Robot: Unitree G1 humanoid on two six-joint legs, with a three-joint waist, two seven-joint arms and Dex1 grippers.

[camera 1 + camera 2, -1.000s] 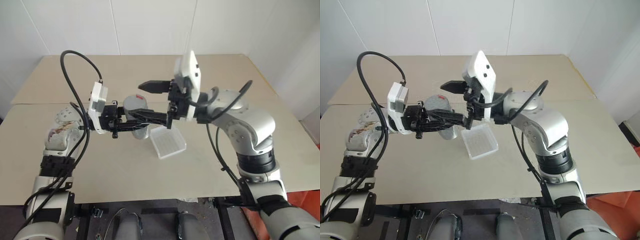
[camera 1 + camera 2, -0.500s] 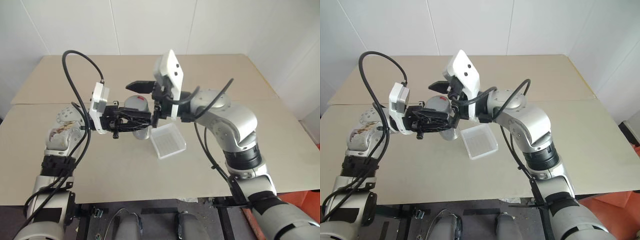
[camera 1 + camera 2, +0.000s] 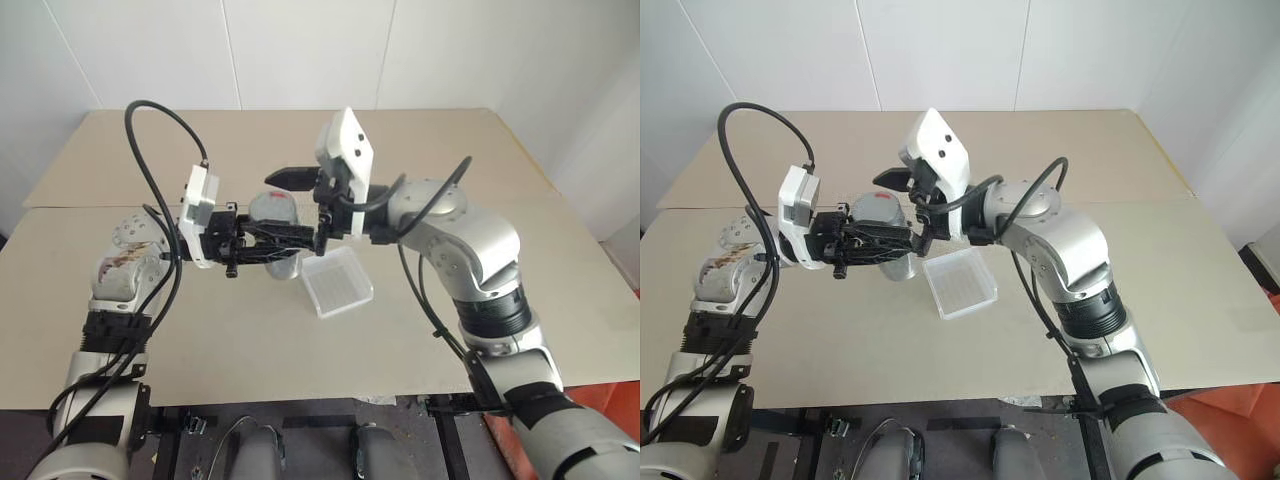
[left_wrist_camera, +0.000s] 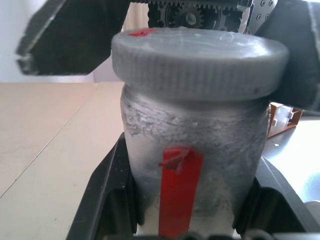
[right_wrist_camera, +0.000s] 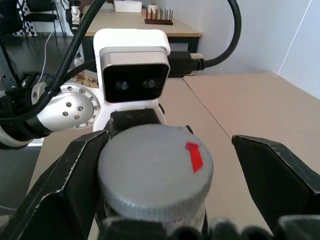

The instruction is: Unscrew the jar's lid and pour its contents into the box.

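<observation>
Jar: upright, off the table, clamped at its body in my left gripper.
Lid: on the jar, red mark up.
Right gripper: spread wide, one finger either side of the lid; contact unclear.
Box: on the table, just beside and below the jar.

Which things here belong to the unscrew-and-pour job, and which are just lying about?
Job:
- jar, held in the left gripper
- lid, on the jar
- box, on the table beside the jar
- right gripper, jaws open either side of the lid

Lying about:
- table, bare cardboard top
- rack on a far desk
- chairs to the left of it
</observation>
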